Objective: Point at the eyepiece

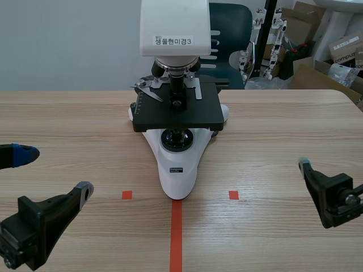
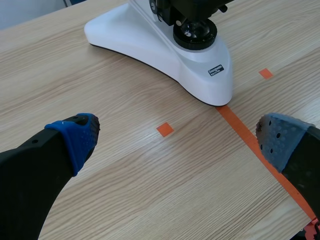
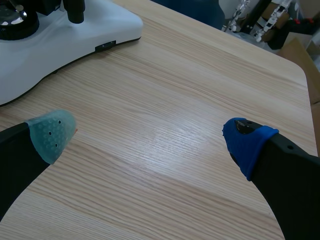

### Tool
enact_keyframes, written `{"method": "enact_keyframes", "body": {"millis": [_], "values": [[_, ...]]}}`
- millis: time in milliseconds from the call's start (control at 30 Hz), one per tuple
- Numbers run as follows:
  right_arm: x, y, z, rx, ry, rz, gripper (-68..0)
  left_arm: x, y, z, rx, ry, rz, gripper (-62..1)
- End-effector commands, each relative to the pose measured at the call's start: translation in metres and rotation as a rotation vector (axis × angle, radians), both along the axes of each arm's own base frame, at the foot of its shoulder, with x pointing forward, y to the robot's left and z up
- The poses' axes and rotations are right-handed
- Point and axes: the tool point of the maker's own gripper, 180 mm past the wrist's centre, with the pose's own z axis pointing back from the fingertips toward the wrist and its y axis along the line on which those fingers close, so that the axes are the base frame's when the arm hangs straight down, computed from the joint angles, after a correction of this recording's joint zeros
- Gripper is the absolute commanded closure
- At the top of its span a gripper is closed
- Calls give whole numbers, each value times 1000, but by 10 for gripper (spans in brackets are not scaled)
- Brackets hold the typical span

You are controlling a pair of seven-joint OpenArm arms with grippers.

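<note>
Microscope (image 1: 180, 164) stands mid-frame on the worktop (image 1: 68, 119), with the toe of its base on the red tape line (image 1: 176, 238). Its white head (image 1: 174, 28) runs off the top edge, so you cannot see the eyepiece; it probably sits above or behind that head.

Left arm (image 1: 34, 226) is low at lower left, jaws spread wide with nothing between them. Right arm (image 1: 337, 198) is low at lower right, jaws likewise apart and empty. Both sit well apart from the microscope, likely parked to leave the centre free.

Pointing has not yet begun. Whichever arm you pick must rise high past the stage (image 1: 177, 110); mind the head.
</note>
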Motion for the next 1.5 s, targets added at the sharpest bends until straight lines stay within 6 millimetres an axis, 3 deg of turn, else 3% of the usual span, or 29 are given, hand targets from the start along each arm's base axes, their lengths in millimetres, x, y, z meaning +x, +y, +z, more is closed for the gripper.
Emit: {"method": "enact_keyframes", "body": {"millis": [0, 667, 967, 1167, 1467], "values": [[7, 0, 12, 6, -47, 0, -679, 2, -2, 7, -14, -24, 0, -623], [12, -5, 19, -61, -55, 51, -679, 2, -2, 8, -17, -30, 0, -623], [39, -44, 61, -227, -179, 1, -679, 2, -2, 8, -18, -30, 0, -623], [53, -55, 91, -241, -228, 7, -679, 2, -2, 8, -18, -29, 0, -623], [92, -82, 133, -214, -300, 5, -679, 3, -2, 9, -18, -30, 0, -623]]}}
